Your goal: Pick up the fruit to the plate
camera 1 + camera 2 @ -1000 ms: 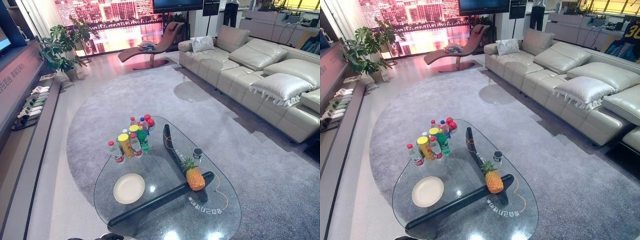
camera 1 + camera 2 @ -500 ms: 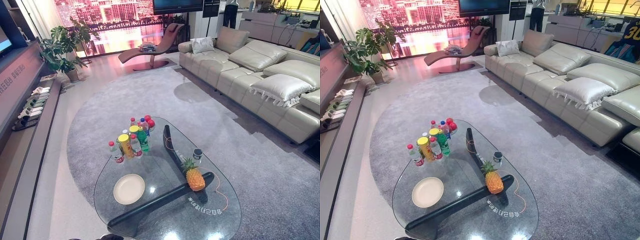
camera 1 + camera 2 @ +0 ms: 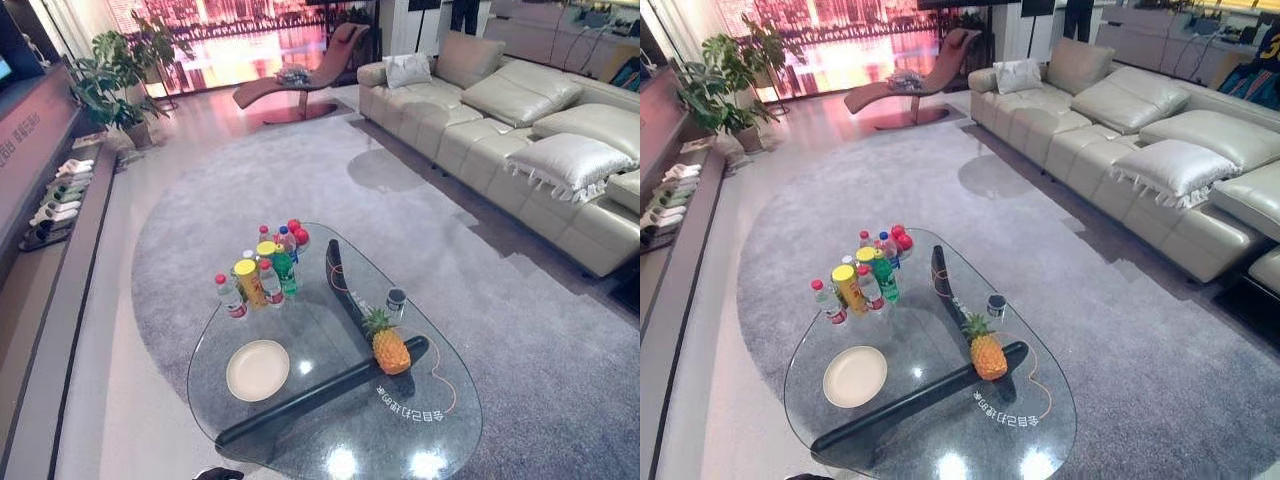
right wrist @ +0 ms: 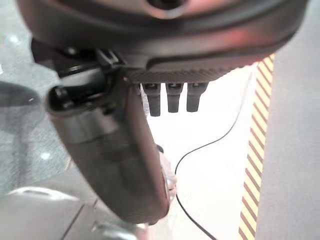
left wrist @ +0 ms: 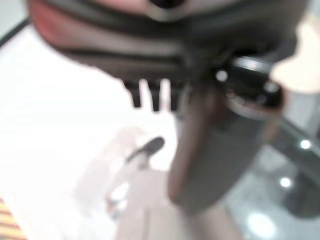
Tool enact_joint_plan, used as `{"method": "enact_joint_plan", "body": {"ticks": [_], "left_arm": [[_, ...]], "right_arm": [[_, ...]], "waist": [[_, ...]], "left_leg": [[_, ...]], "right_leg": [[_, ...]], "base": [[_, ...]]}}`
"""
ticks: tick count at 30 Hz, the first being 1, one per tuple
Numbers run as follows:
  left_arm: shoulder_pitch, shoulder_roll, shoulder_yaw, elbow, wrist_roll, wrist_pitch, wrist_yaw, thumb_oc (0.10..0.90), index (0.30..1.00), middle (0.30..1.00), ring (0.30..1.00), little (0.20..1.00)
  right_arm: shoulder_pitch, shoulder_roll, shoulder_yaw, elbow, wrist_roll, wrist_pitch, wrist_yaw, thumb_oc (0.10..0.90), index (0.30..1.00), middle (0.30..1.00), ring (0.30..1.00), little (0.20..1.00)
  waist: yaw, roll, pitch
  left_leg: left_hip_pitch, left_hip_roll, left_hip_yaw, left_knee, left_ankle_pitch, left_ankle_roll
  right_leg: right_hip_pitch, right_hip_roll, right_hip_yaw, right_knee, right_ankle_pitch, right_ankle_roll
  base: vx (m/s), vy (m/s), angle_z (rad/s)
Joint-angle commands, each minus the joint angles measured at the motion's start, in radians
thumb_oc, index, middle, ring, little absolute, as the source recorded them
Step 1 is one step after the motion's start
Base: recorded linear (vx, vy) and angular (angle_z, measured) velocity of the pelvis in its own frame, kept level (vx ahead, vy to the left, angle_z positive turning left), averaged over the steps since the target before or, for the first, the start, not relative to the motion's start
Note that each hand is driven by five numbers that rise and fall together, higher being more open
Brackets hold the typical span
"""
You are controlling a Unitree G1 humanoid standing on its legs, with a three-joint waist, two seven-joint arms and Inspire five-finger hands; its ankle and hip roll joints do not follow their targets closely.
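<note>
- The left hand's point(image 5: 210, 150) fingers point(image 5: 152, 95) hang straight and relaxed in its wrist view, grasping nothing, with pale floor beyond them.
- The right hand's point(image 4: 115, 150) fingers point(image 4: 172, 97) likewise point straight down, released and empty, above pale floor and the edge of a grey carpet point(image 4: 290, 150).
- The pineapple point(image 3: 388, 346) lies on its side on the glass table point(image 3: 300, 440), right of the table's middle and towards its near end.
- Its body is orange-yellow with a scaly skin, and a short green leafy crown tops it on the far side.
- The fruit lies over the dark wooden base point(image 3: 300, 400) that shows through the glass, where the two base pieces meet.
- A round cream plate point(image 3: 257, 370) lies flat on the table's left half, well apart from the pineapple and bare.
- A small pale jar with a dark lid point(image 3: 396, 298) stands just beyond the pineapple, nearer the table's right edge.
- At the far end of the table a cluster of bottles point(image 3: 262, 268) stands upright: clear ones with red caps, a green one, and a yellow can point(image 3: 248, 282) with a yellow lid.
- The table rests on a large round grey rug point(image 3: 300, 180).
- A long cream leather sofa point(image 3: 500, 120) with a fringed cushion point(image 3: 570, 165) runs along the right side.
- A curved lounge chair point(image 3: 300, 80) stands at the far end of the room, and a potted plant point(image 3: 115, 80) at far left.
- Pairs of slippers point(image 3: 55, 205) lie on a low ledge along the left.
</note>
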Motion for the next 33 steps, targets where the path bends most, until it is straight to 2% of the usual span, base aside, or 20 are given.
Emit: {"method": "enact_joint_plan", "body": {"ticks": [1, 8, 11, 14, 19, 24, 29, 33], "left_arm": [[-0.081, -0.014, -0.005, 0.051, -0.048, 0.028, 0.007, 0.800, 0.900, 0.900, 0.900, 0.900], [-0.160, -0.002, -0.016, 0.029, -0.142, 0.040, 0.034, 0.800, 0.900, 0.900, 0.900, 0.900], [-0.188, 0.004, -0.017, 0.011, -0.180, 0.032, -0.011, 0.800, 0.900, 0.900, 0.900, 0.900], [-0.242, 0.013, -0.055, -0.009, -0.270, 0.031, -0.083, 0.800, 0.900, 0.900, 0.900, 0.900], [-0.325, 0.040, -0.039, -0.024, -0.450, -0.003, -0.010, 0.800, 0.900, 0.900, 0.900, 0.900], [-0.387, 0.053, 0.030, -0.078, -0.608, -0.063, 0.104, 0.800, 0.900, 0.900, 0.900, 0.900], [-0.416, 0.058, 0.029, -0.113, -0.578, -0.122, 0.192, 0.800, 0.900, 0.900, 0.900, 0.900], [-0.423, 0.060, 0.025, -0.136, -0.578, -0.139, 0.227, 0.800, 0.900, 0.900, 0.900, 0.900]], "right_arm": [[-0.098, -0.032, -0.026, 0.034, 0.038, 0.003, -0.050, 0.800, 0.900, 0.900, 0.900, 0.900], [-0.172, -0.060, -0.018, 0.006, 0.096, 0.017, -0.100, 0.800, 0.900, 0.900, 0.900, 0.900], [-0.195, -0.077, -0.007, -0.018, 0.050, -0.019, -0.144, 0.800, 0.900, 0.900, 0.900, 0.900], [-0.242, -0.102, 0.015, -0.066, 0.065, -0.061, -0.221, 0.800, 0.900, 0.900, 0.900, 0.900], [-0.325, -0.117, 0.016, -0.126, 0.126, -0.130, -0.341, 0.800, 0.900, 0.900, 0.900, 0.900], [-0.403, -0.122, -0.006, -0.174, 0.186, -0.191, -0.486, 0.800, 0.900, 0.900, 0.900, 0.900], [-0.430, -0.136, -0.017, -0.188, 0.203, -0.232, -0.525, 0.800, 0.900, 0.900, 0.900, 0.900], [-0.440, -0.142, -0.016, -0.192, 0.219, -0.251, -0.530, 0.800, 0.900, 0.900, 0.900, 0.900]], "waist": [[0.018, -0.020, 0.158], [0.006, 0.004, 0.308], [0.000, 0.005, 0.347], [0.002, 0.006, 0.400], [0.000, 0.004, 0.473], [0.001, 0.007, 0.474], [-0.004, 0.008, 0.474], [-0.004, 0.003, 0.474]], "left_leg": [[-0.044, 0.017, -0.008, 0.000, 0.005, 0.011], [-0.193, -0.025, -0.063, 0.000, 0.037, 0.034], [-0.227, -0.039, -0.067, 0.000, 0.041, 0.035], [-0.276, -0.048, -0.066, 0.000, 0.051, 0.033], [-0.392, -0.055, -0.056, 0.044, 0.070, 0.032], [-0.588, -0.072, -0.082, 0.164, 0.054, 0.034], [-0.707, -0.084, -0.097, 0.267, 0.034, 0.037], [-0.746, -0.088, -0.108, 0.306, 0.019, 0.041]], "right_leg": [[-0.073, -0.022, -0.017, 0.002, 0.122, -0.016], [-0.222, 0.001, 0.023, 0.017, 0.152, -0.041], [-0.256, 0.000, 0.036, 0.017, 0.161, -0.039], [-0.317, -0.003, 0.032, 0.027, 0.175, -0.038], [-0.448, -0.010, 0.036, 0.103, 0.168, -0.036], [-0.635, -0.011, 0.052, 0.208, 0.151, -0.039], [-0.746, -0.002, 0.063, 0.282, 0.137, -0.044], [-0.782, 0.003, 0.070, 0.302, 0.134, -0.047]], "base": [[-0.15, 0.007, -0.01], [-0.22, 0.003, 0.00], [-0.13, 0.003, 0.01], [-0.16, 0.010, 0.00], [-0.16, -0.020, -0.05], [-0.15, -0.028, -0.02], [-0.05, -0.017, 0.05], [0.00, -0.010, 0.07]]}}
